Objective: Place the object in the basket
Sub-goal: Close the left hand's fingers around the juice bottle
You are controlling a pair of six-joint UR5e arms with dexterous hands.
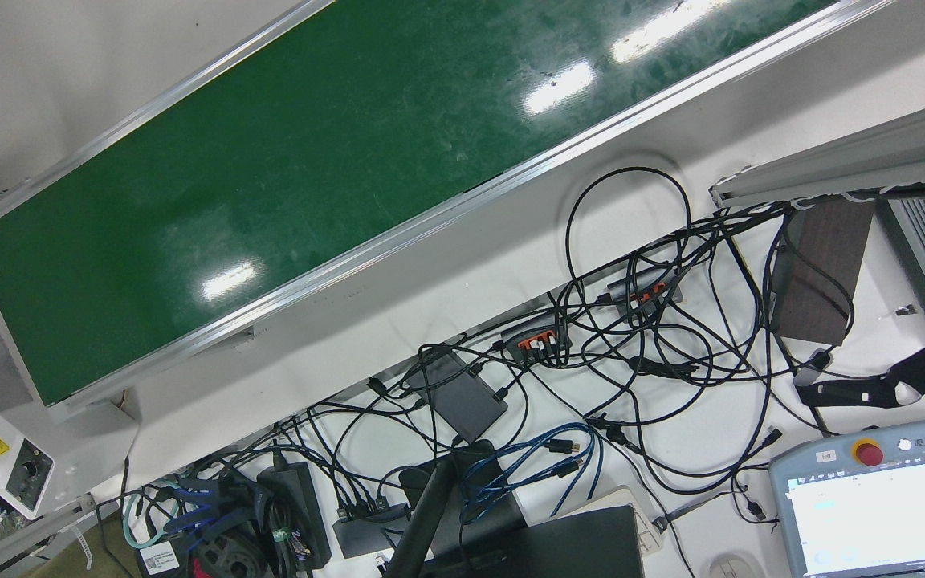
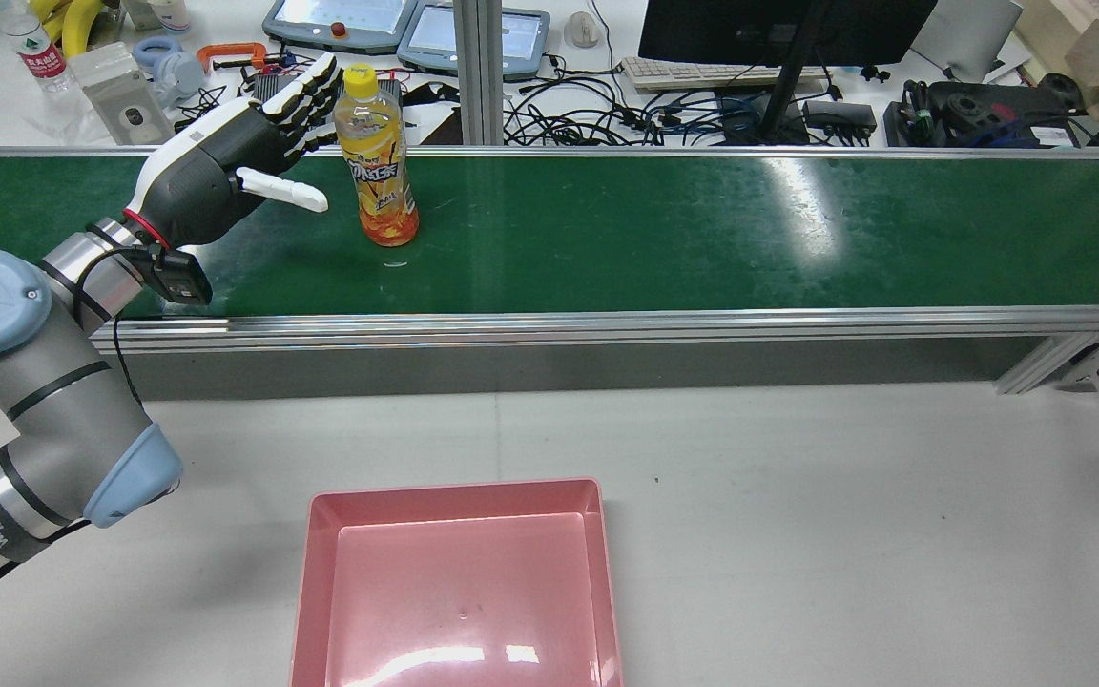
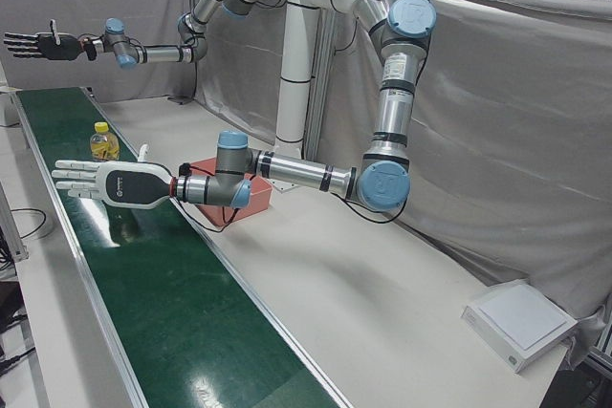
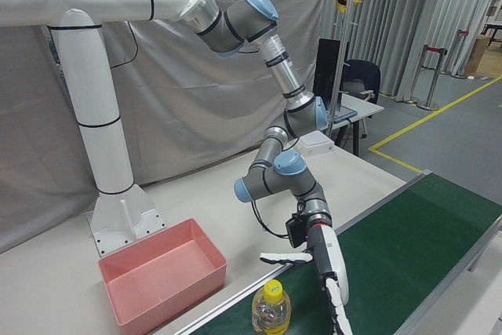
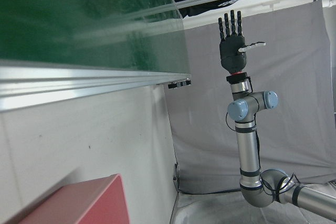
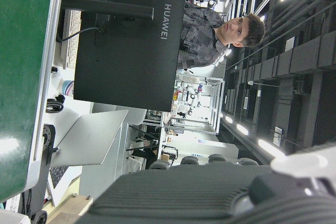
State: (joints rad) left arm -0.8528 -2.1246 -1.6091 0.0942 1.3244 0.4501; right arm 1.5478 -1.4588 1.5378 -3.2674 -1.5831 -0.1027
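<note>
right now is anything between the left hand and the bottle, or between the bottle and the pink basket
Nothing visible. The left hand is open beside the orange bottle with bare belt between them. Toward the pink basket lie only the conveyor's metal edge and bare table.

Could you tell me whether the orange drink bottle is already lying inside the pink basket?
No, the bottle stands upright on the green conveyor belt beside the open left hand, and the pink basket holds nothing.
</note>
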